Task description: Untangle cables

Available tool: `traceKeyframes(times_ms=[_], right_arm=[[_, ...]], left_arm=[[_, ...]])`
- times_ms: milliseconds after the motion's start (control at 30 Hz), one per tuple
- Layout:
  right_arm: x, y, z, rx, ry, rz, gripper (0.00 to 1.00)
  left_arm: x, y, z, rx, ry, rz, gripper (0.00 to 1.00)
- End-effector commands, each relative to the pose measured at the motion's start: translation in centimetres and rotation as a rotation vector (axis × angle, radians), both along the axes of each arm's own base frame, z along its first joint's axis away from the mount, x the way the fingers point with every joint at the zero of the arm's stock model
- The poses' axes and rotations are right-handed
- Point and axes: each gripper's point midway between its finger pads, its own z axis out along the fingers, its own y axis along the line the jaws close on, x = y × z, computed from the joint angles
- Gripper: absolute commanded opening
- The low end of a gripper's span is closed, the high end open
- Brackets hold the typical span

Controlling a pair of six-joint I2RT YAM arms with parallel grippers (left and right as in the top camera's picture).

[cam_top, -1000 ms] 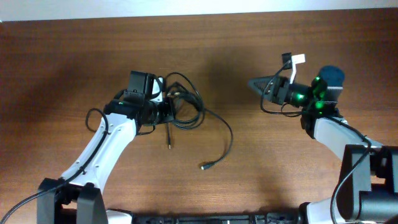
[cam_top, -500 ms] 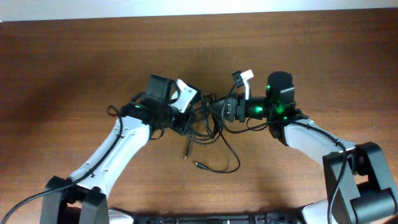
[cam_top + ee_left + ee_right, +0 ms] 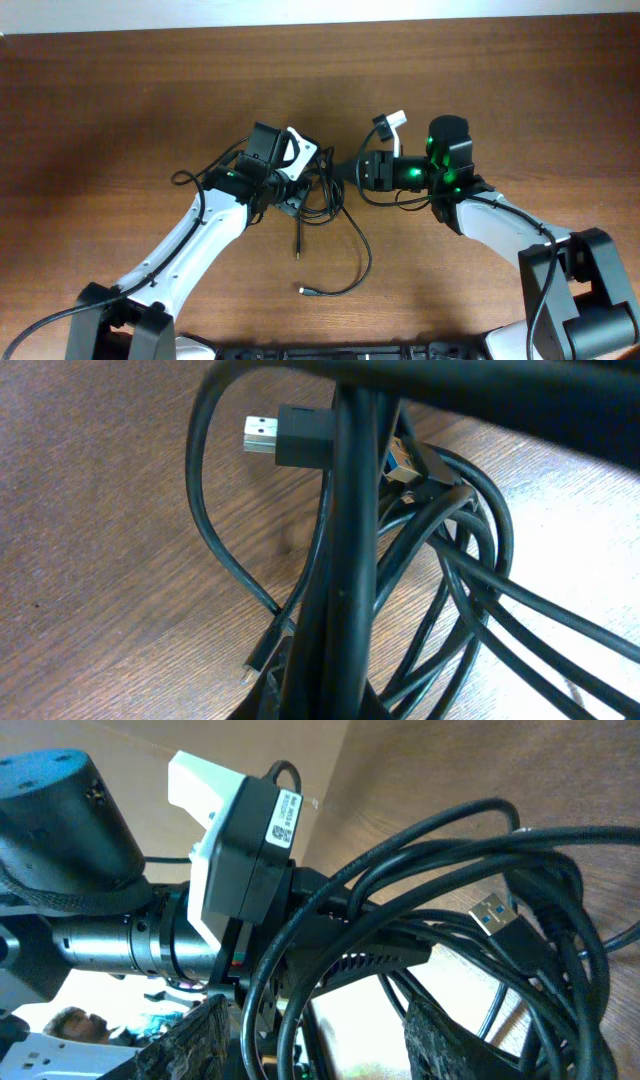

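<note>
Fingers (image 3: 195,1042) of the right gripper (image 3: 338,172) are spread wide, and several black strands pass across the gap between them without being pinched. From where I stand, that arm has swung in from the upper right of the overhead frame within the last second and now sits nose to nose with the other at the centre of the wooden table (image 3: 120,100).

Opposite it, the left gripper (image 3: 303,192) appears clamped on the cables (image 3: 445,525). Its dark ribbed finger is threaded into the coil in the right wrist view, and the bundle hangs off the wood there, though the pinch itself is hidden behind strands. That arm has carried the knot in from left of centre.

The coil is still tight, just below and between the two grippers. Only the loose tail (image 3: 365,250) has changed lately: its wide loop at lower centre has drawn straighter, and its end plug (image 3: 305,291) has slid lower and to the left. I read that as slack being taken up, not a cord coming free.

A short plug tip (image 3: 298,252) lies just below the knot. Close up, one USB plug (image 3: 290,435) juts from the top of the coil, and a blue-tongued one (image 3: 497,912) sits among the loops.
</note>
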Motion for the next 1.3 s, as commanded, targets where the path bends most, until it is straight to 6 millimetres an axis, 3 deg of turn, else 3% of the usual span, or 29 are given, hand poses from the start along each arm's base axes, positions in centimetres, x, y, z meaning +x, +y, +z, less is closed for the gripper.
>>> traceKeyframes(times_ms=[0, 233, 267, 333, 367, 467, 600, 633, 733, 800, 933, 1033, 1067, 1133, 1267], right_arm=[[-1.3, 1.6, 0.4, 0.002, -0.007, 0.048, 0.54], [-1.8, 3.3, 0.0, -0.026, -0.016, 0.04, 0.48], [-1.8, 3.3, 0.0, -0.026, -0.016, 0.04, 0.42], [-1.8, 3.3, 0.0, -0.026, -0.017, 0.04, 0.07], [-1.8, 3.3, 0.0, -0.026, -0.017, 0.04, 0.04], [-1.0, 2.8, 0.6, -0.01, -0.068, 0.024, 0.04], [1.7, -0.3, 3.7, 0.068, -0.186, -0.047, 0.04], [2.4, -1.5, 5.3, 0.103, -0.247, -0.066, 0.04], [3.6, -3.8, 7.4, 0.139, -0.335, -0.114, 0.04], [4.4, -5.3, 7.4, 0.134, -0.338, -0.155, 0.04], [5.1, -6.4, 6.4, 0.115, -0.274, -0.189, 0.04], [5.0, -6.3, 5.2, 0.101, -0.198, -0.188, 0.04], [4.9, -6.3, 4.5, 0.085, -0.176, -0.187, 0.04], [4.6, -6.2, 2.8, 0.039, -0.168, -0.172, 0.14], [3.2, -5.4, -0.4, -0.071, -0.253, -0.102, 0.32]], left_arm=[[0.1, -0.2, 0.2, -0.009, -0.005, 0.019, 0.0], [0.0, -0.1, 0.1, -0.006, 0.001, 0.019, 0.0], [0.0, -0.1, 0.1, -0.006, 0.001, 0.019, 0.0], [0.0, -0.1, 0.1, -0.006, 0.001, 0.019, 0.0], [0.0, -0.1, 0.1, -0.006, 0.001, 0.019, 0.0], [0.0, 0.0, 0.1, -0.004, 0.007, 0.026, 0.0], [-0.1, 4.3, -1.0, 0.096, 0.067, 0.279, 0.0], [-0.5, 5.4, -1.3, 0.114, 0.094, 0.325, 0.0], [-0.8, 6.9, -1.6, 0.102, 0.142, 0.433, 0.0], [-0.5, 7.7, -1.5, 0.063, 0.163, 0.551, 0.0], [-0.2, 8.7, -1.5, -0.053, 0.228, 0.801, 0.0], [0.3, 7.6, -1.2, -0.128, 0.24, 0.744, 0.0], [0.8, 6.3, -0.7, -0.155, 0.214, 0.607, 0.0], [0.7, 3.3, 0.4, -0.229, 0.178, 0.311, 0.0], [-1.7, -1.8, 3.4, -0.459, 0.169, -0.093, 0.0]])
